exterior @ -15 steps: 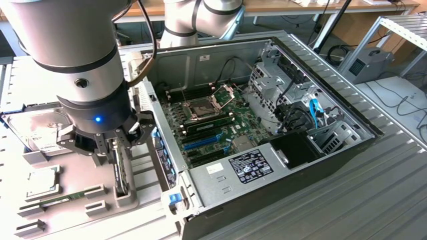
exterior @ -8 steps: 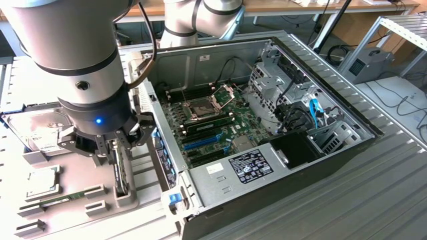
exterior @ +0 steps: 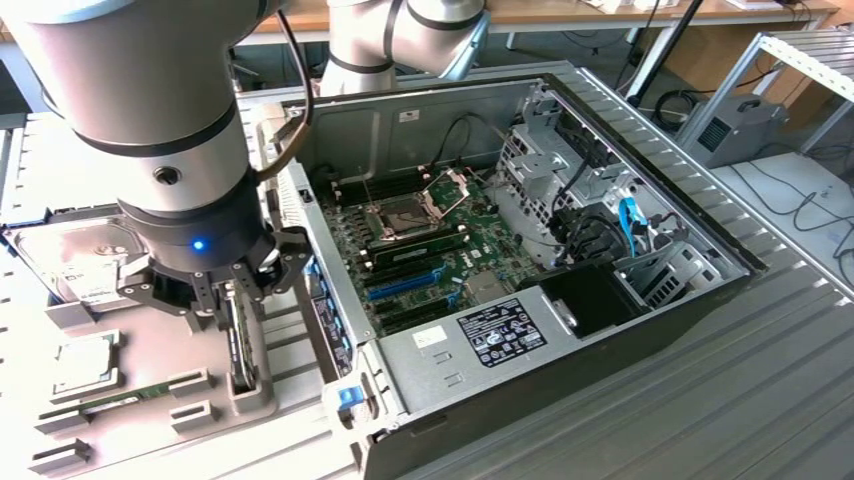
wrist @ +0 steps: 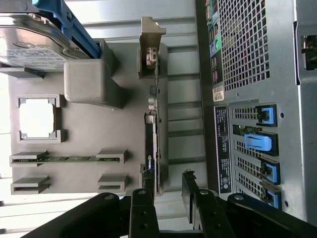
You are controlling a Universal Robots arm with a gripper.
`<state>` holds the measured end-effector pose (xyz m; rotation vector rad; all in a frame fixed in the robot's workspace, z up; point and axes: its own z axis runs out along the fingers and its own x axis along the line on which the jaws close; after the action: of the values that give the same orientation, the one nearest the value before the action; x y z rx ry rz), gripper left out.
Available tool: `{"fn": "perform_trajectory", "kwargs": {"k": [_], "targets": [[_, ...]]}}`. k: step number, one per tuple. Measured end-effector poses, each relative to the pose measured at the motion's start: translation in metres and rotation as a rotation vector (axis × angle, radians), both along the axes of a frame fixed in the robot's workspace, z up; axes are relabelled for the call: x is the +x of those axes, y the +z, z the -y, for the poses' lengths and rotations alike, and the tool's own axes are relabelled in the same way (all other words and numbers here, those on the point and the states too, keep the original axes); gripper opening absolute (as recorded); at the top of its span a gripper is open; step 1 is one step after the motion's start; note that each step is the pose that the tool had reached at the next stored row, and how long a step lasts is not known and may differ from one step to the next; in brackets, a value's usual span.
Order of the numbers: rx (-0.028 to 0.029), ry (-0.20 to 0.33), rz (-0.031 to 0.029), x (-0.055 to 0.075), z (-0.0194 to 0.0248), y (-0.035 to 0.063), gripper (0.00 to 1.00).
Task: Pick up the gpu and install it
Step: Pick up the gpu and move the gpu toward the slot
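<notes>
While low over the tray, gripper (wrist: 167,203): jaws spread, nothing pinched; fingers (wrist: 143,210) sit either side of the card's line, prob. so a squeeze lands on its two flat faces
contact: can't tell if a pad touches the card; no clamp shows
gpu (exterior: 243,350): stood on edge in a narrow slot of the tray, top edge up toward the wrist, so the jaws can drop straight onto it w/o tipping it
bracket (wrist: 151,34): grey metal end, at the card's far end from the gripper, so the grip falls on the board part, not the thin metal
tray (wrist: 89,144): grey moulded holder, one pocket per part
neighbours: hard drive (exterior: 80,265), cpu chip (exterior: 83,365), memory stick (exterior: 127,393), each in its own pocket, apart from the card, leaving room for the jaws
case (exterior: 694,235): open tower on its side, just beside the tray on ext. view's right, board facing up
blue slots (exterior: 407,282): bare, no card seated
stage (my read): grasp being lined up; card not lifted, install not yet done
</notes>
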<state>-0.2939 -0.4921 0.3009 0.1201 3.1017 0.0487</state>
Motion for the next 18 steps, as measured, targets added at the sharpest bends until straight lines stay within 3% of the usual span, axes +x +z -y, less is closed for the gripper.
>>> {"fn": "perform_trajectory", "kwargs": {"k": [18], "targets": [[0.0000,0.000,0.0000,0.0000,0.0000,-0.0072,0.36]]}}
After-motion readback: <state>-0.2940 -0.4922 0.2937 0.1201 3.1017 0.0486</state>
